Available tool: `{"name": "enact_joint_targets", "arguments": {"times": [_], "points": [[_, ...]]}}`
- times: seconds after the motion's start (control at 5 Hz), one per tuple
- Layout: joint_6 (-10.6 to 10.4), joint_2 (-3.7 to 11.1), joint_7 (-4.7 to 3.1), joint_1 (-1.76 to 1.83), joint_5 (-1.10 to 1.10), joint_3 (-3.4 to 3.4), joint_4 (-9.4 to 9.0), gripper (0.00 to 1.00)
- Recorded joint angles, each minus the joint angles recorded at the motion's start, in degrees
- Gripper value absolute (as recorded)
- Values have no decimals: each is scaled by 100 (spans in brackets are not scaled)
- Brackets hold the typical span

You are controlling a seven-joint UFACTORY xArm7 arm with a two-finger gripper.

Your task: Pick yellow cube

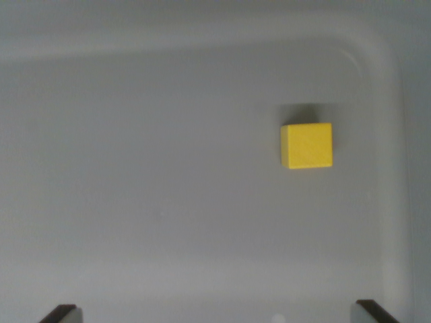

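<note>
A yellow cube (306, 145) rests flat on the floor of a pale grey tray (168, 202), toward the wrist view's right and above centre. Only the two dark fingertips of my gripper (215, 315) show, one at the bottom left (60, 313) and one at the bottom right (372, 311). They stand far apart with nothing between them, so the gripper is open. The cube lies well ahead of the fingertips and nearer the right one, not touching either.
The tray's raised rim curves along the top (202, 50) and down the right side (394, 168), close to the cube. Bare tray floor spreads to the cube's left and below it.
</note>
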Motion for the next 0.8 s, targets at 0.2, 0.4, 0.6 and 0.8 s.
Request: {"name": "enact_joint_targets", "arguments": {"times": [0.2,0.4,0.6,0.8], "points": [[0,0,0,0,0,0,0,0],[-190,133,-87,-34,31,-18,-64,0],[-190,133,-87,-34,31,-18,-64,0],[-408,284,-187,-72,66,-39,-137,0]]}}
